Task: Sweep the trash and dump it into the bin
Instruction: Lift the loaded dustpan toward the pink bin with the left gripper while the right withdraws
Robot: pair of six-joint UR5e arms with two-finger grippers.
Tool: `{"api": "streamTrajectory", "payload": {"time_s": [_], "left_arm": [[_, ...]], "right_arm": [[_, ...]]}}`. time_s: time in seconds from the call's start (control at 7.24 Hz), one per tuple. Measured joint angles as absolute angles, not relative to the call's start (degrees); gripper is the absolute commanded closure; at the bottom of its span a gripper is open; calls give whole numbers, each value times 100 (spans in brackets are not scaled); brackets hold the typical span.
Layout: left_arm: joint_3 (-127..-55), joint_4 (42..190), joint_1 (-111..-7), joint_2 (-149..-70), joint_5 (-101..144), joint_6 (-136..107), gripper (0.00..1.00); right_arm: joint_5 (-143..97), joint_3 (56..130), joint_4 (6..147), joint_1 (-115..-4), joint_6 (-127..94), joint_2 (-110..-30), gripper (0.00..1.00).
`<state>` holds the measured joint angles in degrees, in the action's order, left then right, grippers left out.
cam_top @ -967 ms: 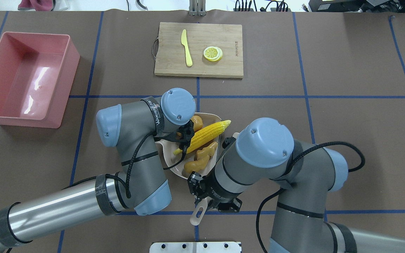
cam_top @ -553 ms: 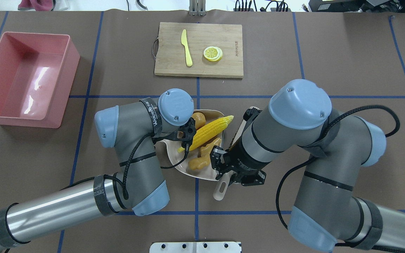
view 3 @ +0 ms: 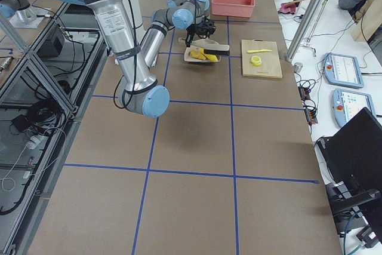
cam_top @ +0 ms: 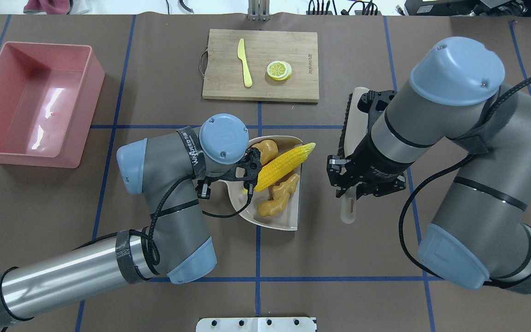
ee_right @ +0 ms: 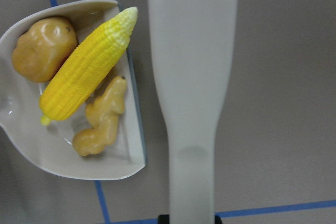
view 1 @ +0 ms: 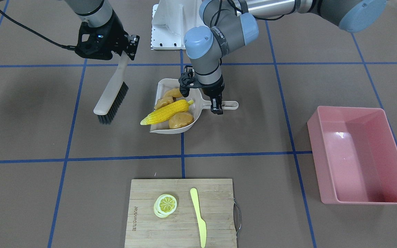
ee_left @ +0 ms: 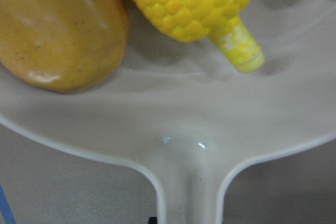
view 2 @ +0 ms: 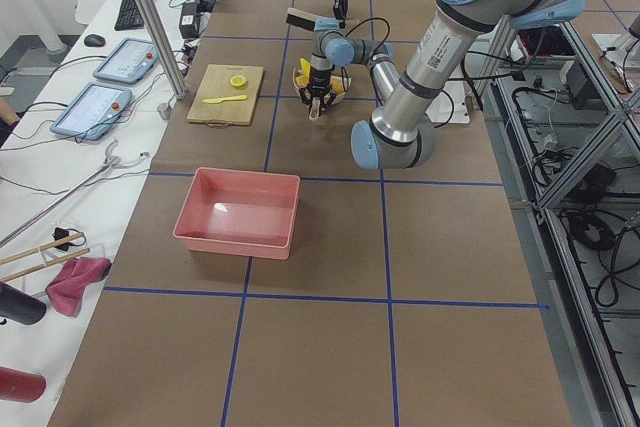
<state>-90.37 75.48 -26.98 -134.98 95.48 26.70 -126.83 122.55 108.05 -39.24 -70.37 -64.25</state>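
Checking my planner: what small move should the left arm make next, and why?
Probably lift the dustpan slightly, kept level. The corn, ginger and potato all lie in it, the left claw grips its handle, the right claw holds the brush off to the side, and the bin stands empty.
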Motion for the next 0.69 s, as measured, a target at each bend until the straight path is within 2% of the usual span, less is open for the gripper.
{"api": "streamTrajectory", "payload": {"time_s": [0.41, 0.69], "left_arm": [[-9150, 7861, -2776, -13449, 9557, 2489, 100], [-9364, 7906, -3084, -13395, 9843, 2436, 100]], "right_arm": [[-12877, 12463, 11284, -4639, -4759, -7579, 100], [-12983, 12318, 11318, -4941, -3812, -8245, 100]]}}
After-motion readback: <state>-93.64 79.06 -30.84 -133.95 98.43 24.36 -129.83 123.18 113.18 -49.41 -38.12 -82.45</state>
